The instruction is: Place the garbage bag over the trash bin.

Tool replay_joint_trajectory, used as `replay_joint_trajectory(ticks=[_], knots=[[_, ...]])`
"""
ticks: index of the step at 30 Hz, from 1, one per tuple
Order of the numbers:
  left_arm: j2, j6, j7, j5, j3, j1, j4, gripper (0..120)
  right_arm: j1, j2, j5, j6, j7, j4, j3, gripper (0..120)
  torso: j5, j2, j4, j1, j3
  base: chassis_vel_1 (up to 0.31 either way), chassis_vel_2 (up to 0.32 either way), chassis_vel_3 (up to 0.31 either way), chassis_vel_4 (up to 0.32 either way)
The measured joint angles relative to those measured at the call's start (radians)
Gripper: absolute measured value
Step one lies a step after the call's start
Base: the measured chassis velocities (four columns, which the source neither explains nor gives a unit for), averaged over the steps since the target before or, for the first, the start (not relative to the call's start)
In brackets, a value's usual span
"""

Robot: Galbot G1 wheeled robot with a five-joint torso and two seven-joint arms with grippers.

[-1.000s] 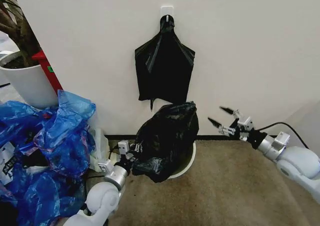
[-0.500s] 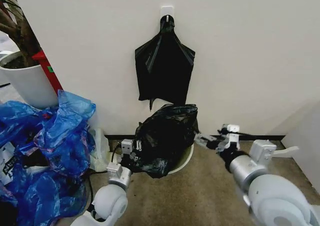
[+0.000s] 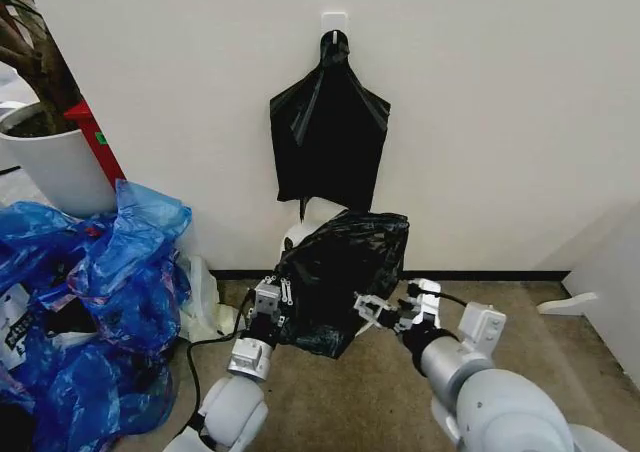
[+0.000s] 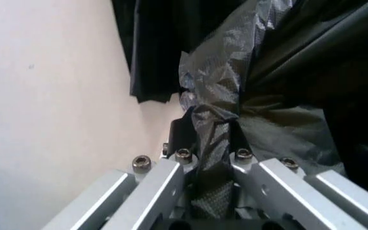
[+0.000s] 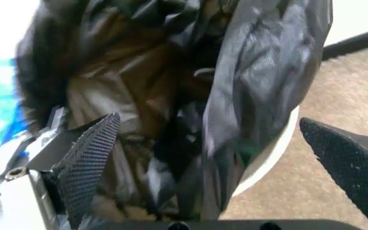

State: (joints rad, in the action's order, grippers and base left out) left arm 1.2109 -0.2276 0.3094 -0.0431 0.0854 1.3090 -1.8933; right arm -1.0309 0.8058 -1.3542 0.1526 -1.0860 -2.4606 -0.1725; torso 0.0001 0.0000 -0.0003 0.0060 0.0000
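Observation:
The glossy black garbage bag [image 3: 342,272] bulges at the foot of the wall over the trash bin, whose rounded white part [image 3: 308,220] shows above and behind the bag. My left gripper [image 3: 272,307] is at the bag's lower left edge and is shut on it. In the left wrist view the film [image 4: 217,100] runs pinched between that gripper's [image 4: 210,136] fingers. My right gripper [image 3: 385,312] is open at the bag's lower right side. In the right wrist view its fingers [image 5: 86,160] stand spread wide before the bag [image 5: 260,72], with the bin's white rim [image 5: 270,155] beneath.
A flat black bag [image 3: 328,132] hangs from a wall hook above the bin. Crumpled blue plastic bags [image 3: 95,292] pile up at the left, with a white plant pot [image 3: 50,167] behind them. A black cable [image 3: 200,344] loops from my left gripper to its arm over the brown carpet [image 3: 560,372].
My right gripper swung in from the right, down to the bag's lower right side. The left gripper moved right and up with the bag's edge, and the bin's white now shows above the bag.

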Motion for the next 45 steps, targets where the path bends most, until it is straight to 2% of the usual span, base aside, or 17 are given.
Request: replay_joint_trajectory(ticks=[3,8,12,21,25,26,29,33,37,40,42,44,45], knots=[[0.007,-0.015,0.003,-0.033,0.000,0.004,0.006,1,0.014,0.021,0.008,-0.011,-0.038,0.018,-0.018,100,0.0000,0.000,0.0001,0.000,0.000,0.000,0.000,0.000,0.000],[0.036,-0.090,0.021,-0.152,0.005,0.011,0.034,1,0.051,0.067,0.102,-0.081,-0.184,0.083,-0.086,100,0.0000,0.000,0.0001,0.000,0.000,0.000,0.000,0.000,0.000],[0.038,-0.093,0.021,-0.157,0.007,0.009,0.034,1,0.039,0.062,0.154,-0.094,-0.217,0.102,-0.089,100,0.0000,0.000,0.0000,0.000,0.000,0.000,0.000,0.000,0.000],[0.034,-0.089,0.021,-0.119,0.029,-0.011,0.034,1,-0.013,-0.011,0.167,-0.103,-0.249,0.110,-0.023,99,-0.0001,0.000,-0.0002,0.000,0.000,0.000,0.000,0.000,0.000],[0.031,-0.078,0.020,-0.093,0.035,-0.016,0.028,1,-0.017,-0.026,0.165,-0.106,-0.246,0.121,-0.003,82,0.0000,0.000,0.0000,0.000,0.000,0.000,0.000,0.000,0.000],[0.031,-0.078,0.020,-0.093,0.035,-0.016,0.028,1,-0.017,-0.026,0.165,-0.106,-0.246,0.121,-0.003,82,0.0000,0.000,0.0000,0.000,0.000,0.000,0.000,0.000,0.000],[0.022,-0.056,0.018,-0.041,0.037,-0.015,0.016,1,-0.027,-0.035,0.165,-0.097,-0.205,0.134,0.017,72,-0.0001,0.000,0.0001,0.000,0.000,0.000,0.000,0.000,0.000],[0.001,-0.010,0.017,0.079,0.053,-0.016,-0.014,1,-0.090,-0.064,0.218,-0.051,-0.020,0.163,0.090,52,0.0000,0.000,0.0000,0.000,0.000,0.000,0.000,0.000,0.000],[-0.008,0.023,0.019,0.148,0.055,-0.018,-0.027,1,-0.115,-0.077,0.239,-0.035,0.065,0.167,0.120,45,0.0000,0.000,0.0000,0.000,0.000,0.000,0.000,0.000,0.000],[-0.016,0.053,0.020,0.203,0.059,-0.020,-0.038,1,-0.132,-0.087,0.258,-0.030,0.134,0.167,0.135,30,-0.0003,0.000,-0.0002,0.000,0.000,0.000,0.000,0.000,0.000],[-0.018,0.058,0.020,0.213,0.060,-0.021,-0.040,1,-0.134,-0.088,0.260,-0.030,0.143,0.167,0.136,30,-0.0003,0.000,-0.0003,0.000,0.000,0.000,0.000,0.000,0.000],[-0.027,0.078,0.020,0.264,0.066,-0.024,-0.045,1,-0.144,-0.097,0.266,-0.029,0.213,0.162,0.147,16,-0.0001,0.000,-0.0002,0.000,0.000,0.000,0.000,0.000,0.000],[-0.037,0.104,0.018,0.332,0.072,-0.025,-0.049,1,-0.147,-0.104,0.265,-0.029,0.305,0.160,0.158,11,-0.0002,0.000,0.0000,0.000,0.000,0.000,0.000,0.000,0.000]])
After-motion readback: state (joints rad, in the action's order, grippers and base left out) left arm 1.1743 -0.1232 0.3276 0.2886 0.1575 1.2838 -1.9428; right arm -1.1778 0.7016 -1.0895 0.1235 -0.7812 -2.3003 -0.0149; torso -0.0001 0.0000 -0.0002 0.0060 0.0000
